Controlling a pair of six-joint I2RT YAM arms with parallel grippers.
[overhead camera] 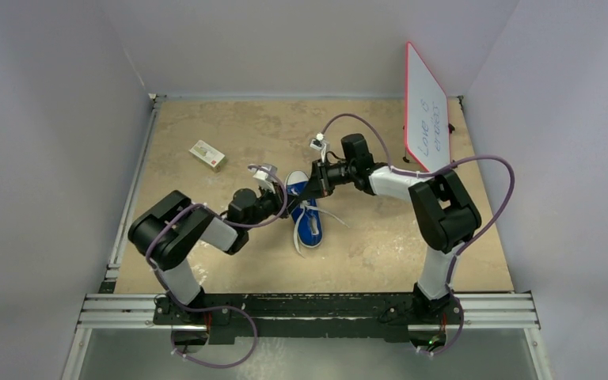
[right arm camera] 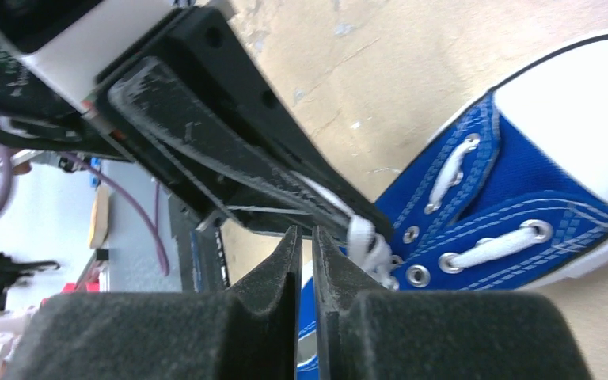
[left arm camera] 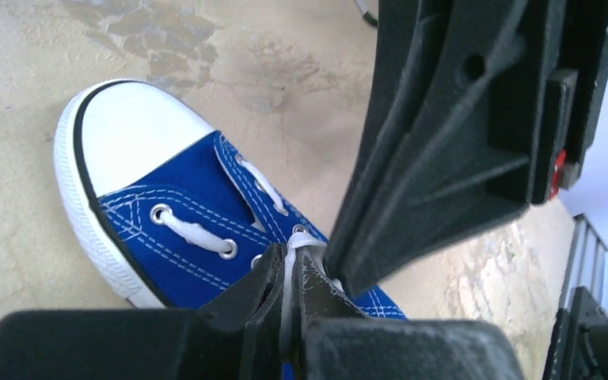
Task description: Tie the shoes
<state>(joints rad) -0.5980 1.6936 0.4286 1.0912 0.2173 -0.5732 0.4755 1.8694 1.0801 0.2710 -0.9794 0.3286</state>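
**Status of the tools.** The left gripper [left arm camera: 289, 267] is clamped on a lace [left arm camera: 287, 286]. In the left wrist view, a white strand runs up through the pinch between its two fingers. The right gripper [right arm camera: 305, 241] has its fingers drawn almost together, with only a thin slit between them. The frames do not show whether a strand sits in that slit. A bunch of white lace [right arm camera: 366, 241] lies just to the right of its fingertips.

**Position of the work.** The shoe [left arm camera: 178, 202] rests on the table [overhead camera: 380, 237], directly under both grippers. Its white toe cap lies ahead of the left fingers, and its eyelets lie just beyond their tips. The two grippers meet tip to tip over the middle of the lacing, close to touching.

**Reason for the hold.** Gripping near the eyelets probably keeps the strand taut and short. The opposing tool can then take or cross the lace without dragging the shoe.

**Progress.** No bow or knot is visible, so the tying is judged to be at an early stage.

**Caution.** With the tools this close together, the fingers may collide.
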